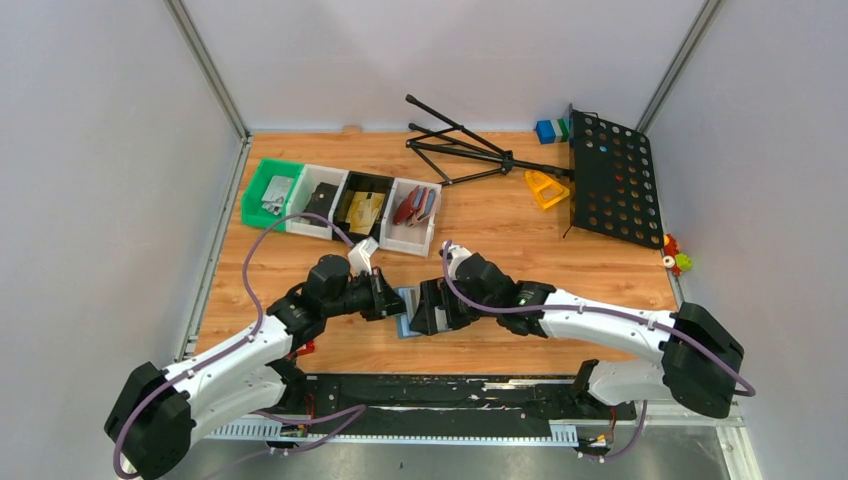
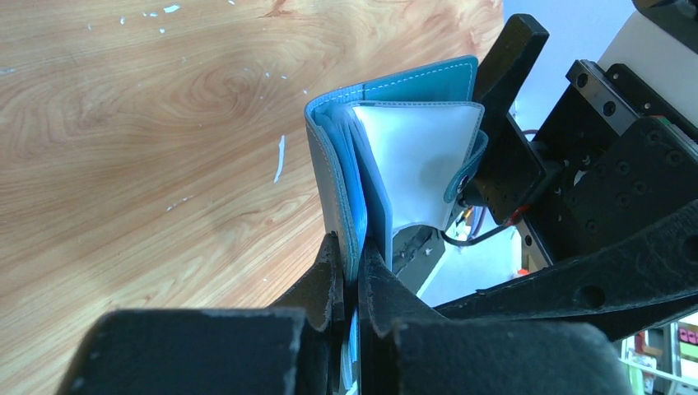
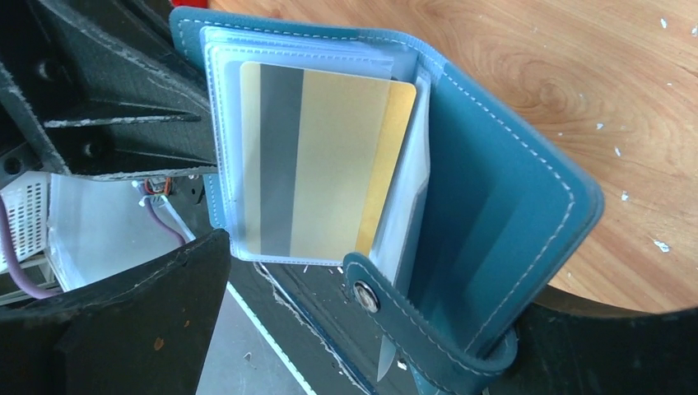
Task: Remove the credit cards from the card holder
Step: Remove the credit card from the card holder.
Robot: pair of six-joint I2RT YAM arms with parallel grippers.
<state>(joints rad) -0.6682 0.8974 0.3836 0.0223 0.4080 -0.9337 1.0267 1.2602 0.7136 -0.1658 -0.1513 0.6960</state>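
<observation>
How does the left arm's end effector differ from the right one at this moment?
The left end effector is shut, pinching one edge of the blue card holder; the right end effector stands wide open, clamping nothing. The left meets the holder edge-on, along its leaves; the right faces its open inside, where a gold card sits in a clear sleeve. Both are black, two-fingered, and meet at the holder.
</observation>
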